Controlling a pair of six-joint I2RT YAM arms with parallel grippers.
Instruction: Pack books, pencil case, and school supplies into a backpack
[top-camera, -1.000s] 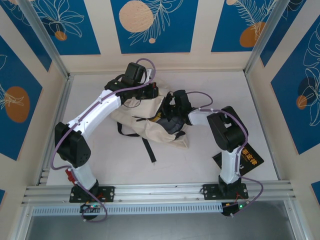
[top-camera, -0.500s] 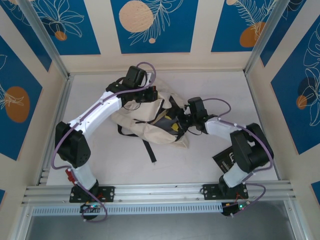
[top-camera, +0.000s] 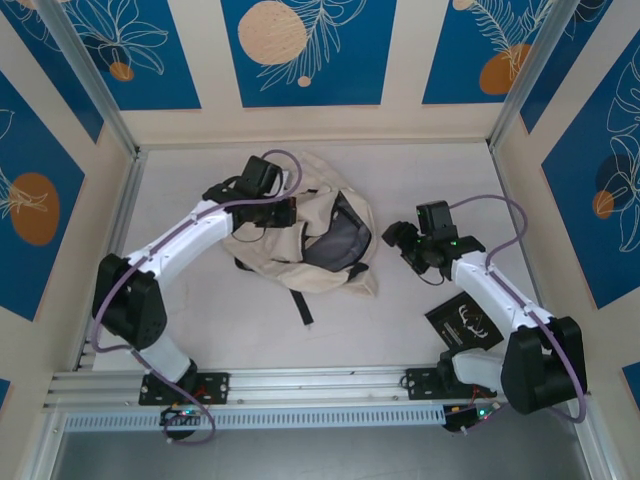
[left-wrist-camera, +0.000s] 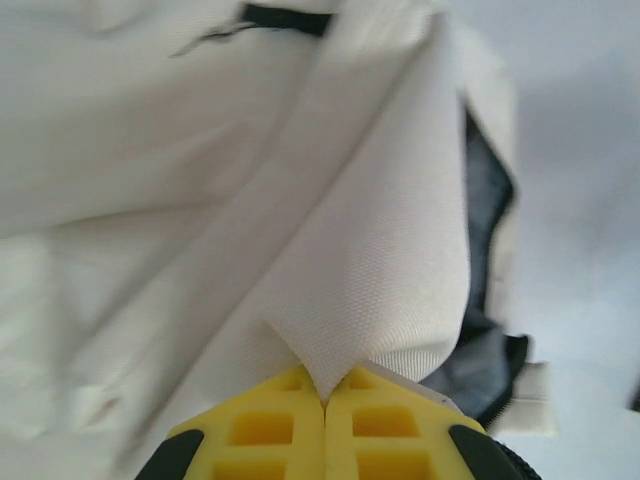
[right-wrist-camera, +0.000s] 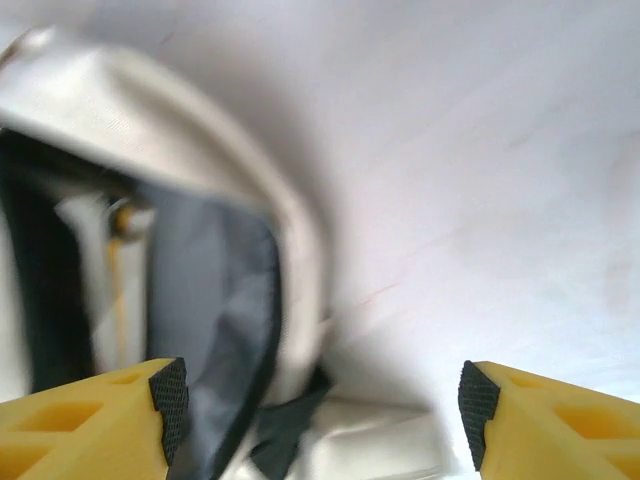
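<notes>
The cream-white backpack (top-camera: 290, 240) lies mid-table with its grey-lined mouth (top-camera: 340, 238) gaping toward the right. My left gripper (top-camera: 283, 212) is at the bag's upper left, shut on a fold of its cream fabric (left-wrist-camera: 370, 280), and the yellow fingertips (left-wrist-camera: 290, 425) are pressed together. My right gripper (top-camera: 397, 237) hovers just right of the bag, open and empty. Its pads (right-wrist-camera: 170, 395) stand wide apart over the bag's rim (right-wrist-camera: 300, 250) and the white table. One black book with a white emblem (top-camera: 466, 326) lies beside the right arm. Pencil case and school supplies are out of view.
A black strap (top-camera: 300, 297) trails from the backpack toward the near edge. Aluminium frame rails (top-camera: 320, 382) and patterned walls enclose the white table (top-camera: 200, 320). The right arm's forearm (top-camera: 495, 295) crosses above the black book.
My right gripper has drawn back rightward out of the backpack's mouth and opened. My left gripper, still pinching the fabric, has shifted slightly toward the near left, and the mouth gapes wider.
</notes>
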